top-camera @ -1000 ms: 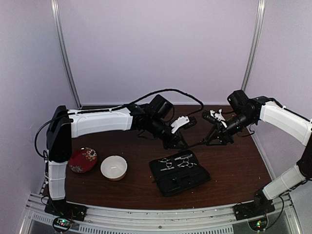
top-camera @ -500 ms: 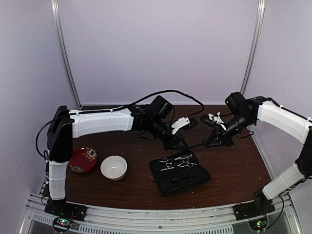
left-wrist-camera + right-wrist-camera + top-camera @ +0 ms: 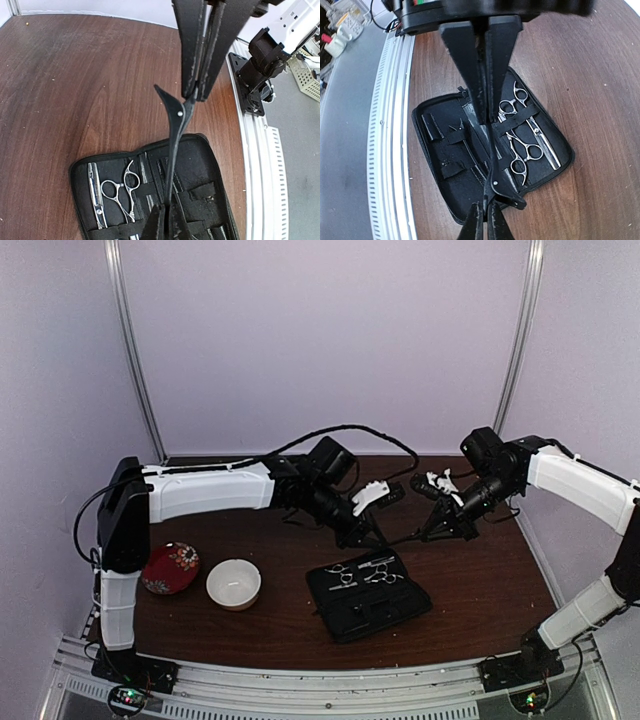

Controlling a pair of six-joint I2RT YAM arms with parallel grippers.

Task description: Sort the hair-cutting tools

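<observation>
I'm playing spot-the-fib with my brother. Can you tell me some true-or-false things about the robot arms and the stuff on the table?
1. The jaws of the left arm and the right arm are both shut on one thin black tool. True.
2. The black case is zipped closed. False: it lies open on the table.
3. Two silver scissors sit inside the case. True.
4. The white bowl has scissors in it. False: no scissors show in it.
5. The red dish is to the right of the white bowl. False: seen from the top, it is to the left of it.
</observation>
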